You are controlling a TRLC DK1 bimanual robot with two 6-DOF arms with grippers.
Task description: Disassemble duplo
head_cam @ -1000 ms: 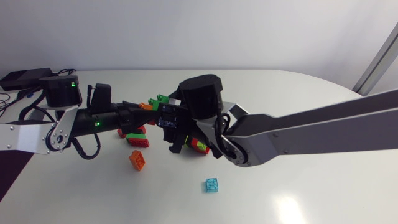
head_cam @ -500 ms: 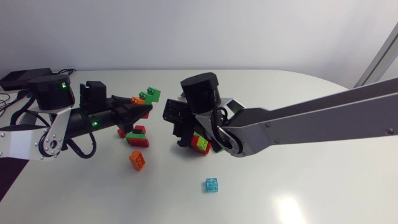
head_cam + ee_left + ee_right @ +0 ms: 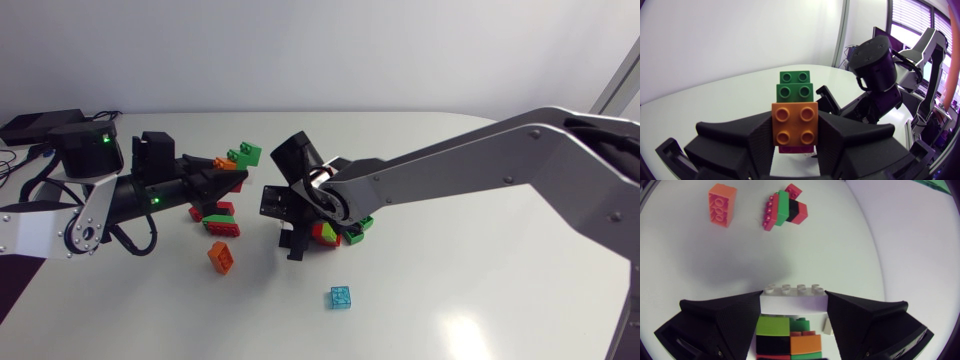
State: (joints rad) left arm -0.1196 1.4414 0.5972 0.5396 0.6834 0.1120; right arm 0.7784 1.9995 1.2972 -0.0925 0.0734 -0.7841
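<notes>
1. Table (image 3: pixel 520 290): white, smooth top, takes up most of head view.
2. Far edge runs straight, then rounds off twd the right side.
3. Light: soft, from overhead. Faint bright glare patch (image 3: pixel 466 334) on the top, nr front right.
4. Shadows on the top are pale grey w/ blurry edges.
5. L wrist view: same white top seen low & across, w/ curved far edge.
6. R wrist view: looks down on the white top. Broad diffuse grey shadow (image 3: pixel 735 275) lies on it.
</notes>
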